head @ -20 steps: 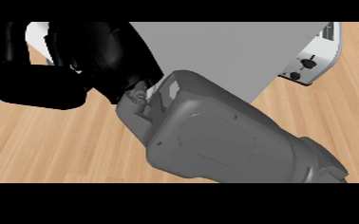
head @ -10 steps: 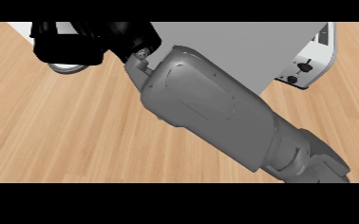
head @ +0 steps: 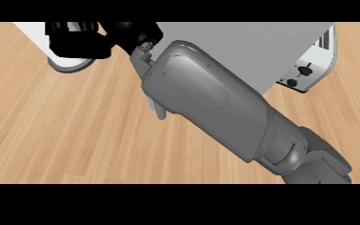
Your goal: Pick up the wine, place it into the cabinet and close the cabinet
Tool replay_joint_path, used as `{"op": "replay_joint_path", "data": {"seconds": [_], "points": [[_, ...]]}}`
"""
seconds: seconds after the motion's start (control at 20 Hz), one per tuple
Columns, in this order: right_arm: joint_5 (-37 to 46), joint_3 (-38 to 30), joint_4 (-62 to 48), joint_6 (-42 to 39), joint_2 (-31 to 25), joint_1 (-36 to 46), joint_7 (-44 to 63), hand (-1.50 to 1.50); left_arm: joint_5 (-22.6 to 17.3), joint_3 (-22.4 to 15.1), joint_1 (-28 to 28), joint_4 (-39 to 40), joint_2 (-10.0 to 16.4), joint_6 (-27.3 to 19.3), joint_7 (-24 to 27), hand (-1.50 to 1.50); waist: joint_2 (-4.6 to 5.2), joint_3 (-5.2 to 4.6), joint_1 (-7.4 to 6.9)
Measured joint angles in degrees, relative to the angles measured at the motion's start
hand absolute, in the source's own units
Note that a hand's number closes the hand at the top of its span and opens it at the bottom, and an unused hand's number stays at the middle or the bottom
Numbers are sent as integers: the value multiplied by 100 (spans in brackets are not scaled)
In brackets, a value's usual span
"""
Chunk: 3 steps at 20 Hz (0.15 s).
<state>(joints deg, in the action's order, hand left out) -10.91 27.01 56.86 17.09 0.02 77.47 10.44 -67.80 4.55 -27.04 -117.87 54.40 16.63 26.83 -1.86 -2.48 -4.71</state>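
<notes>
My right forearm (head: pixel 218 109) crosses the head view from the lower right to the upper left. Its black hand (head: pixel 134 32) sits at the top edge. A white object's round end (head: pixel 69 63) sticks out below the hand, above the wooden counter (head: pixel 77 124). No bottle can be seen at the fingers. The grey cabinet panel (head: pixel 246 43) lies just right of the hand, partly behind the forearm. My left hand does not show.
A white toaster (head: pixel 313 66) stands at the right edge beside the cabinet panel. A white slab (head: pixel 29 30) shows at the top left corner. Bare wooden counter fills the left and lower part of the view.
The right hand has moved up and away toward the top edge. The forearm has stretched out further across the view.
</notes>
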Motion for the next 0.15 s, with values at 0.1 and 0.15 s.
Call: {"op": "replay_joint_path", "data": {"seconds": [0.1, 0.15], "points": [[32, 29, -69, -18, 1, 13, -119, 150, -26, 18, 15, -4, -3, -34, -16, 150, -11, -18, 11], [25, 35, -99, -29, 1, 29, -143, 150, -29, 20, 28, -32, 5, -57, -31, 150, -11, -23, 15]]}}
